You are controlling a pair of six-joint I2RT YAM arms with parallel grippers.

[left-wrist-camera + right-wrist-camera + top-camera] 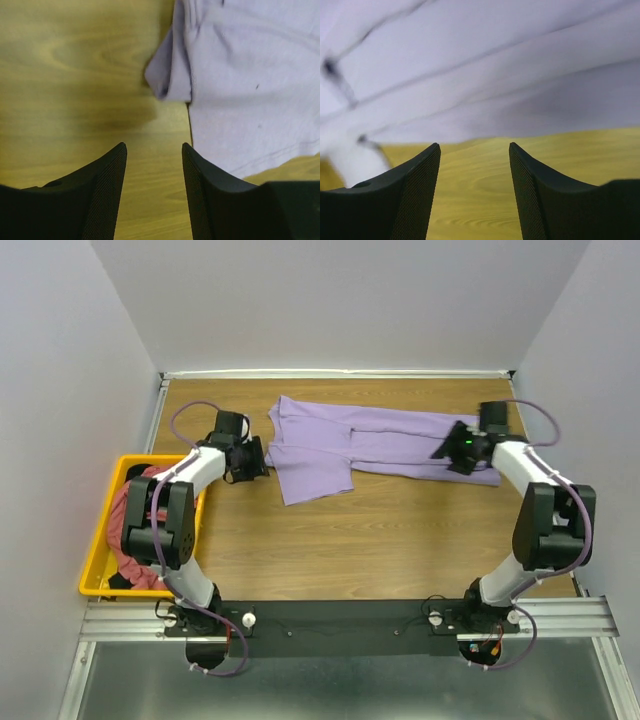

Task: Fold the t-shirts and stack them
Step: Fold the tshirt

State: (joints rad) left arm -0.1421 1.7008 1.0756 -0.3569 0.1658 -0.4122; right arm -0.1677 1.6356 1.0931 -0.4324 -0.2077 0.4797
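The lavender-purple t-shirt lies partly folded across the far half of the wooden table. My left gripper is open and empty beside the shirt's left edge. In the left wrist view the gripper has bare wood between its fingers, with the shirt ahead and to the right. My right gripper is open and empty at the shirt's right end. In the right wrist view the gripper is over bare wood, with the shirt's edge just ahead. A dusty red-pink shirt lies in the bin.
The yellow plastic bin stands at the table's left edge, beside the left arm. Some dark cloth shows at the bin's far end. White walls close in the table at the back and both sides.
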